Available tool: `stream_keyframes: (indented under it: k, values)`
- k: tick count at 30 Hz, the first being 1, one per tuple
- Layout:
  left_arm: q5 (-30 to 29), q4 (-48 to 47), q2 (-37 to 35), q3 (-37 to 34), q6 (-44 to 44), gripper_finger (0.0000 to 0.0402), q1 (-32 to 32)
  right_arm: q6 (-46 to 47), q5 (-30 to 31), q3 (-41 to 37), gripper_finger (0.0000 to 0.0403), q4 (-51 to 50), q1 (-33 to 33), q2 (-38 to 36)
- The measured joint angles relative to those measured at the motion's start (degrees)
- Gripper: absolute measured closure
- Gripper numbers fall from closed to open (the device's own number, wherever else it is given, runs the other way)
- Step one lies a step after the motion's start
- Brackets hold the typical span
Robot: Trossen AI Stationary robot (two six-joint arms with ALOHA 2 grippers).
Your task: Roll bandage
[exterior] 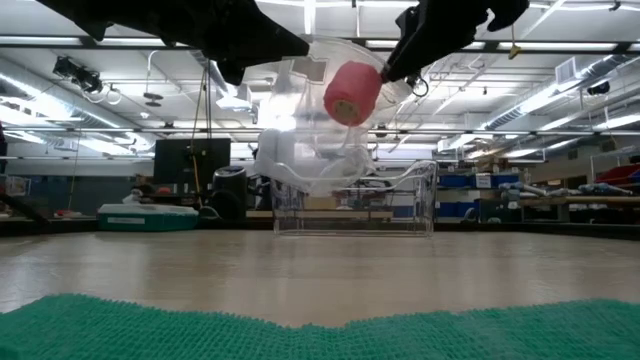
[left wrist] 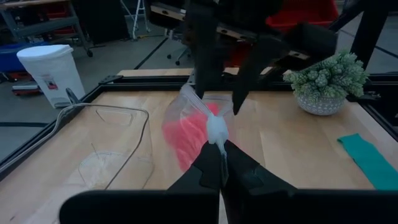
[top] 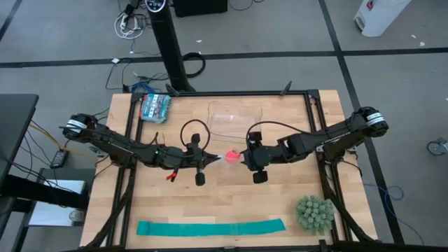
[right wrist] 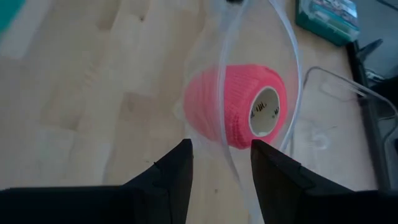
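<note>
The bandage [right wrist: 239, 106] is a compact pink roll with a white core, sitting in a clear plastic bag [exterior: 300, 135] that hangs high above the table's middle [top: 232, 155]. My left gripper [left wrist: 222, 152] comes in from the table's left and is shut on the bag. My right gripper [right wrist: 221, 149] reaches in from the right, slanting down, and is open. Its fingers [left wrist: 239, 93] stand on either side of the bag's thin rim [right wrist: 222, 124], just short of the roll. My left gripper pinches a bunched bit of the bag's edge [left wrist: 216, 132] between its two fingertips. The fingers lie nearly level and come from the table's left. The bag stands out beyond them, lifted clear of the table, with the roll inside. My right gripper: I cannot tell whether its fingers touch the bag.
A teal-green strip [top: 210, 227] lies flat along the near edge. A potted green plant [top: 313, 213] stands at the near right. A clear plastic container [top: 234, 119] sits behind the grippers, and a teal box [top: 155, 107] at the far left. Bare wood lies below the bag.
</note>
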Motion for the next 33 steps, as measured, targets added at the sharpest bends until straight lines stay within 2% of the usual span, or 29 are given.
stream_keyframes:
  k: [6,8,12,13,17,19,23,26,28,29,31,32,33]
  values:
    - [0.0,0.6,0.0,0.0,-0.2,0.0396,0.0,-2.8,1.2,0.0,0.0264,-0.3,-0.6,0.0]
    - [0.0,1.0,0.0,0.0,-0.2,0.0396,0.0,-3.1,1.9,0.0,0.0292,-1.0,-0.9,0.0]
    - [0.0,1.9,0.0,0.0,-0.2,0.0396,0.0,-2.8,1.4,0.0,0.038,-2.2,-1.4,0.0]
    - [0.0,2.0,0.0,0.0,-0.2,0.0396,0.0,-2.8,1.2,0.0,0.0391,-2.4,-1.5,0.0]
    - [0.0,1.7,0.0,0.0,-0.2,0.0396,0.0,-2.6,0.7,0.0,0.0397,-2.0,-1.4,0.1]
    - [0.0,1.2,0.0,0.0,-0.2,0.0396,0.0,-2.5,-2.2,0.4,0.0401,-3.8,-1.3,0.0]
    - [0.0,-0.8,0.0,0.0,-0.3,0.0396,0.0,1.4,-2.7,5.2,0.0402,-8.6,-0.3,-0.4]
    - [0.1,-2.4,0.0,0.0,-1.4,0.0396,0.5,1.5,-12.0,7.3,0.0402,-10.0,-0.6,-0.3]
    - [1.0,-2.4,0.0,0.0,-1.7,0.0396,1.1,4.5,-9.3,8.0,0.0402,-10.3,-1.1,-0.2]
    - [1.8,-2.4,0.0,0.0,-1.7,0.0396,1.4,5.9,-9.9,8.4,0.0402,-10.9,-1.5,-0.3]
    - [2.1,-2.4,0.0,0.0,-1.8,0.0396,1.4,5.3,-15.7,8.5,0.0402,-11.2,-1.8,-0.2]
    - [2.2,-2.6,0.0,0.0,-1.8,0.0396,1.4,4.7,-15.0,8.5,0.0402,-11.4,-1.8,0.0]
    - [2.2,-2.7,0.0,0.0,-1.7,0.0396,1.5,5.4,-10.8,8.5,0.0402,-12.1,-1.7,0.2]
